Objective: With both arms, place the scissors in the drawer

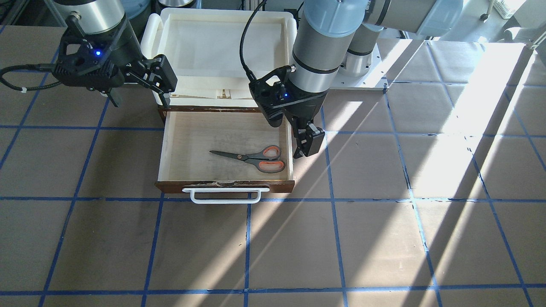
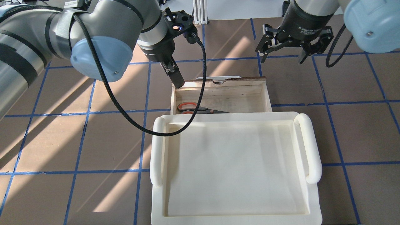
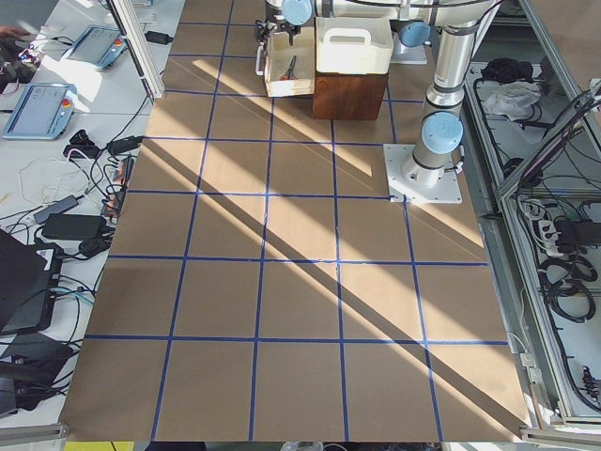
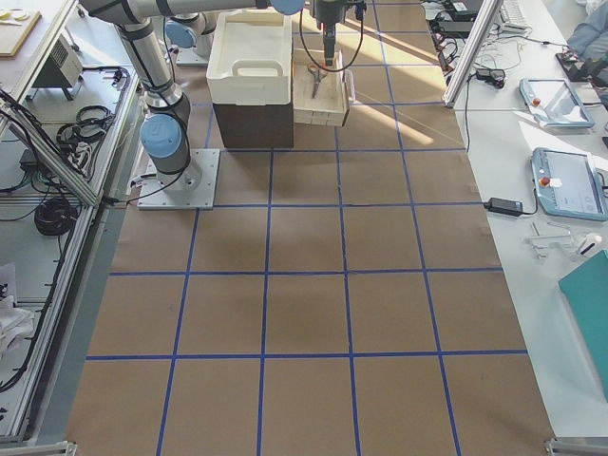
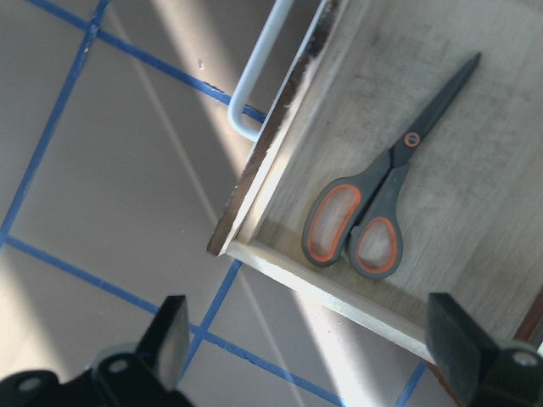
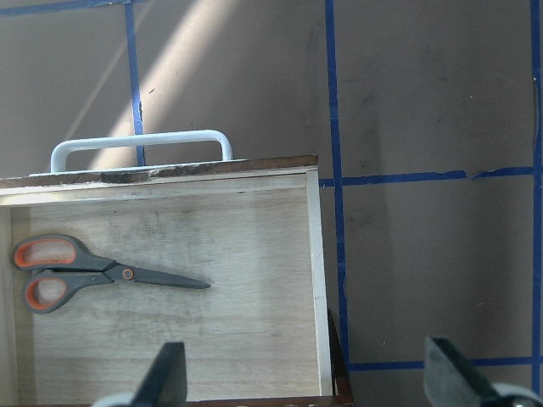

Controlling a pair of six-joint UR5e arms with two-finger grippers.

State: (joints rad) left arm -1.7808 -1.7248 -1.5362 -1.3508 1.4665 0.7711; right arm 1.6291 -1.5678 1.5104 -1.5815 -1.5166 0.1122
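Scissors lie in your open drawer, 4 o'clock | left gripper wide, empty, 3 o'clock: drop looks done | right gripper wide, empty, 10 o'clock: standing clear.

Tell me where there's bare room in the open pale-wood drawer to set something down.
Widest bare floor: between the dark blade tips of the grey-and-orange scissors and the drawer wall toward the right gripper. A narrower strip runs between scissors and cream plastic tray. Crowded: the handle-loop corner near the left gripper.
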